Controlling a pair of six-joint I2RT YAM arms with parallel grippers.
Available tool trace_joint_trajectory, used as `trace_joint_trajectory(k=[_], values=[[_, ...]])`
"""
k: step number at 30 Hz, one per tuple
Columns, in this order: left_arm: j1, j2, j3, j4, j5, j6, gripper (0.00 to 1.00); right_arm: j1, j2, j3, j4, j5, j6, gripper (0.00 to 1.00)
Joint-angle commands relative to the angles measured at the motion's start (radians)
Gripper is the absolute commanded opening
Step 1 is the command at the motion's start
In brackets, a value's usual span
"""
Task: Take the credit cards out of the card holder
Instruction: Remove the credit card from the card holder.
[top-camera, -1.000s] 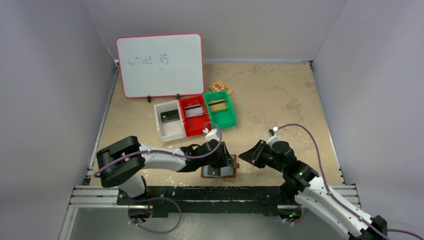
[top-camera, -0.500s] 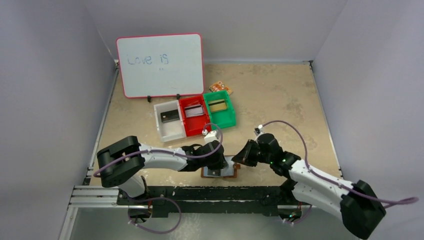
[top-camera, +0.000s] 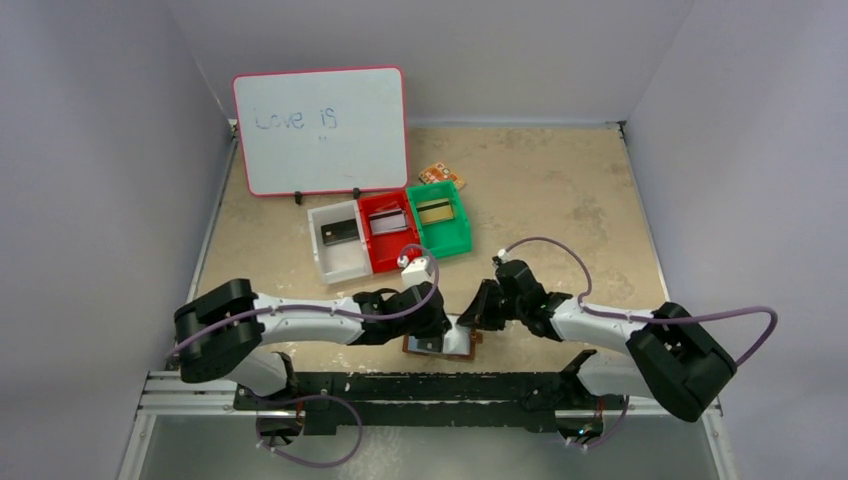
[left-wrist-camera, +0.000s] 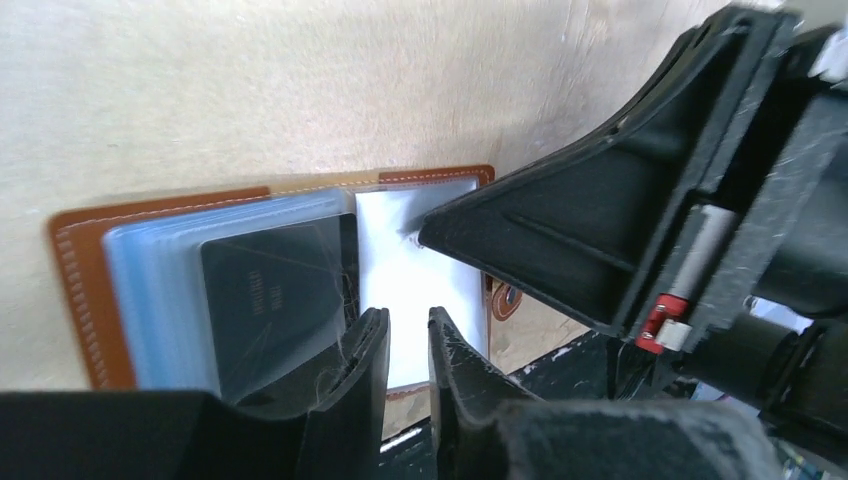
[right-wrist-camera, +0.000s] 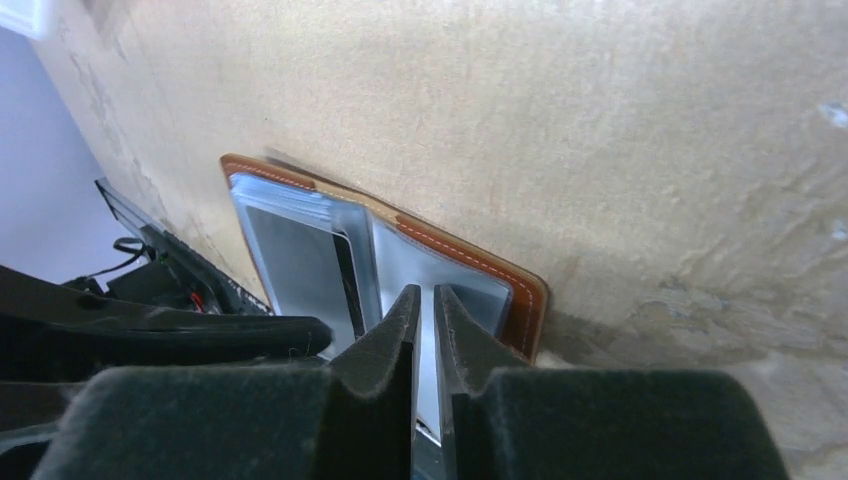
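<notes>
Pinning the card holder (top-camera: 440, 345) open at the tabletop's (top-camera: 560, 200) 6 o'clock edge: left gripper (left-wrist-camera: 408, 318) from 9 o'clock, right gripper (right-wrist-camera: 427, 295) from 3, both almost pressed together over pale pockets (left-wrist-camera: 420, 285), baring a dark credit card (left-wrist-camera: 275, 290) for removal. Actual pinch unclear.

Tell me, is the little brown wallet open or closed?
Open. The brown leather-look card holder lies spread flat, pale blue clear pockets facing up, a dark card inside one.

Left gripper (top-camera: 449, 328) and right gripper (top-camera: 466, 322) tip to tip over card holder (top-camera: 440, 346); bare table (top-camera: 560, 200) around; bins (top-camera: 390, 236) well behind.
</notes>
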Motion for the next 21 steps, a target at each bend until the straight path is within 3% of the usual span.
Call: trace_joint_trajectory(k=[1,6,15,21], values=[[-0.004,-0.121,0.043,-0.124,-0.162,0.029,0.24,-0.003,0.024,-0.011,0.079,-0.04,-0.062,0.14],[-0.001,-0.167,0.016,-0.199,-0.226,0.023,0.35,-0.003,0.035,-0.001,0.146,-0.057,-0.086,0.21],[-0.002,-0.128,-0.069,-0.118,-0.152,-0.017,0.36,-0.003,0.099,-0.034,0.317,-0.183,-0.062,0.27],[-0.002,-0.1,-0.082,-0.105,-0.131,-0.013,0.35,-0.002,0.099,-0.047,0.329,-0.21,-0.058,0.3]])
